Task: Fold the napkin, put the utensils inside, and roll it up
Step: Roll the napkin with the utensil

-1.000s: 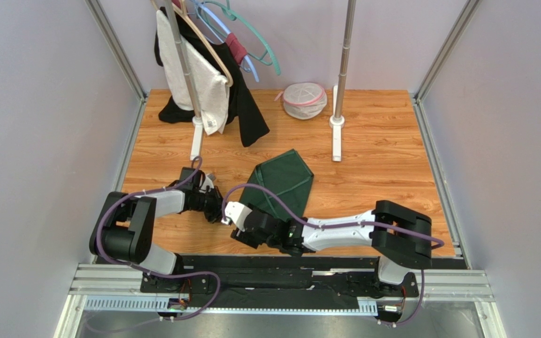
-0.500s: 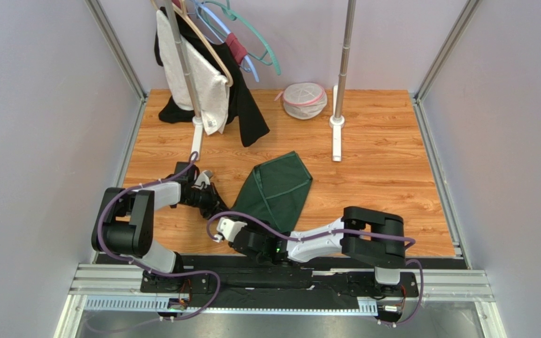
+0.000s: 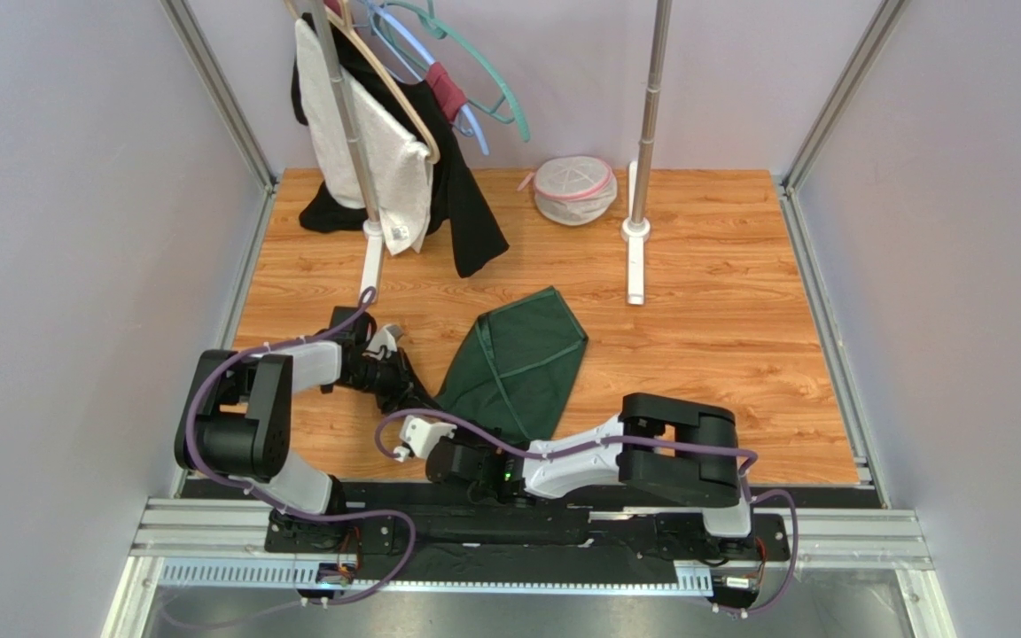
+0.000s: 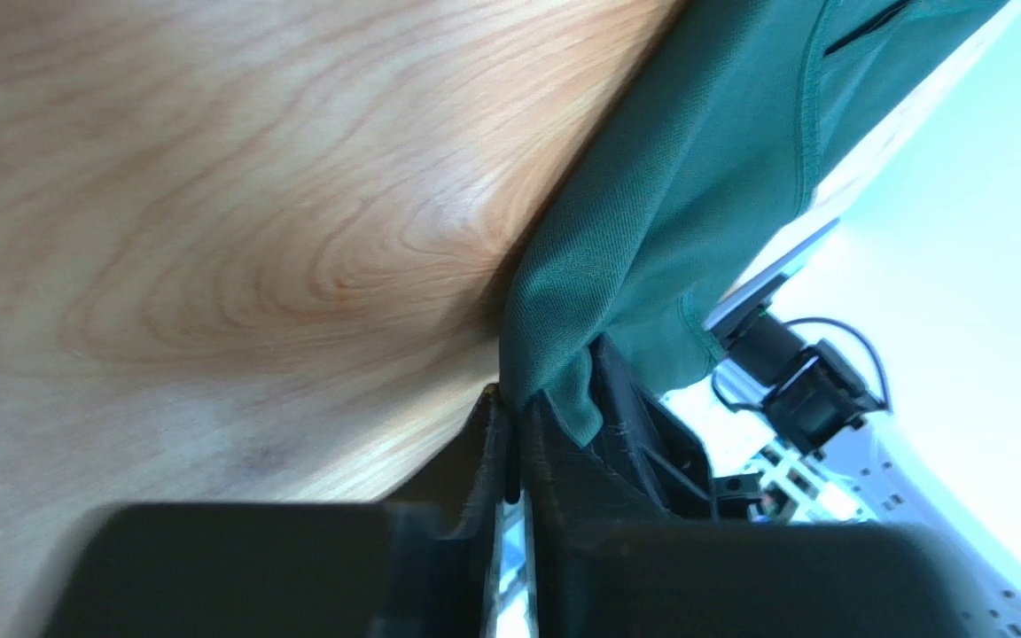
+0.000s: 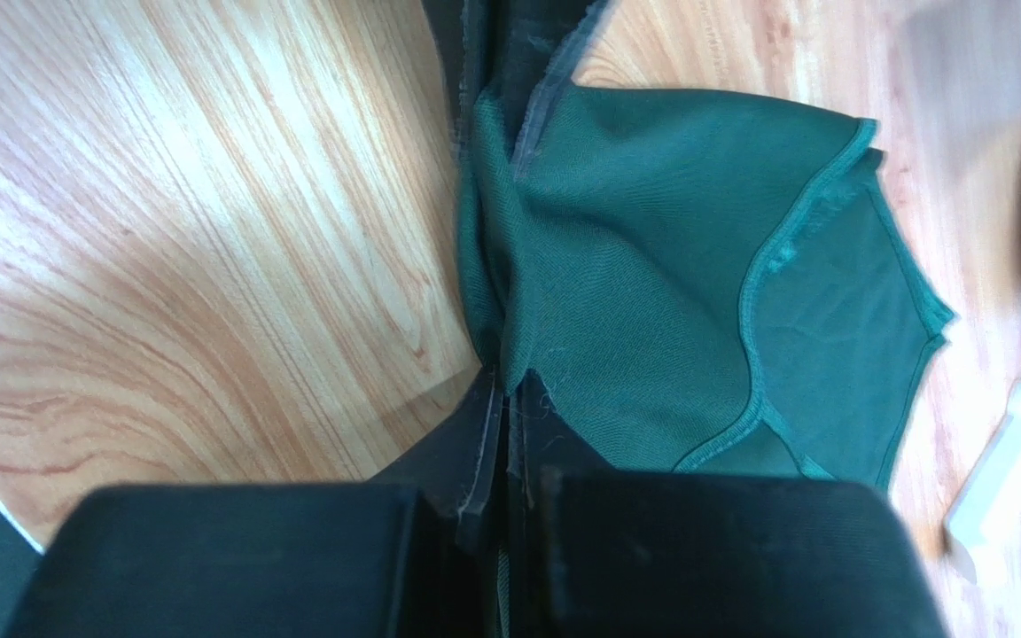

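You have both grips set: the left gripper [image 4: 508, 423] is pinched shut on a bunched side edge of the dark green cloth napkin [image 3: 524, 356], and the right gripper [image 5: 503, 406] is clamped on its near corner. The napkin lies rumpled and partly doubled on the wood-grain table [image 3: 729, 306], just ahead of the arms. For a clean fold, lift both held points together, hold the edge between them taut, and lay it over so the hems line up. No fork shows in any view.

one green napkin [image 3: 519, 362], one mesh pouch [image 3: 575, 189], two robot arms [image 3: 247, 428] [image 3: 669, 445]
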